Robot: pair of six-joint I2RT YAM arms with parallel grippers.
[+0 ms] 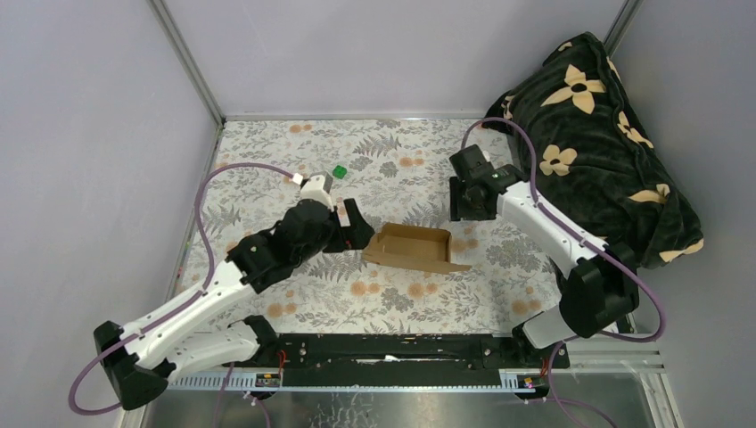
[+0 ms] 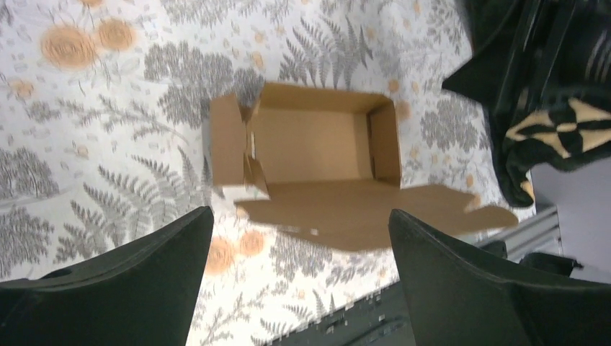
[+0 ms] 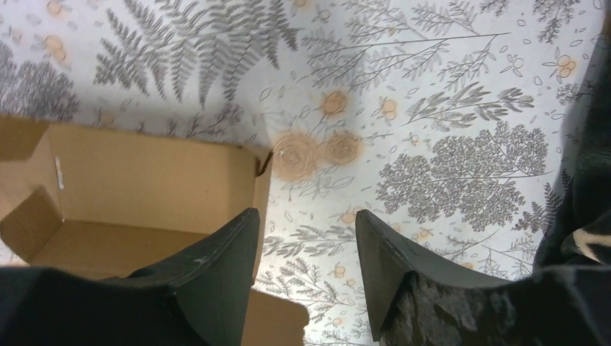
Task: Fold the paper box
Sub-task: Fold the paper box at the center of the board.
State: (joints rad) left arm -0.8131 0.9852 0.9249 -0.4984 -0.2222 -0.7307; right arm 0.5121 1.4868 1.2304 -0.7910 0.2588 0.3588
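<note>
The left gripper [image 2: 299,216] is hanging with jaws spread wide and nothing between them, the paper box [image 2: 317,155] lying open-topped just ahead of its fingertips. The right gripper [image 3: 306,216] is hovering half parted, gripping nothing, the box's end wall sitting just beside one finger [image 3: 230,245]

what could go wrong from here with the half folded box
1. The right claw hangs open with one finger right by the right wall of the paper box; pulling away could snag it and drag the light box.
2. The end flaps facing the left claw look untucked and may spring outward.
3. The lid flap stands up off the tablecloth; the open left claw might shove it instead of folding it.
</note>
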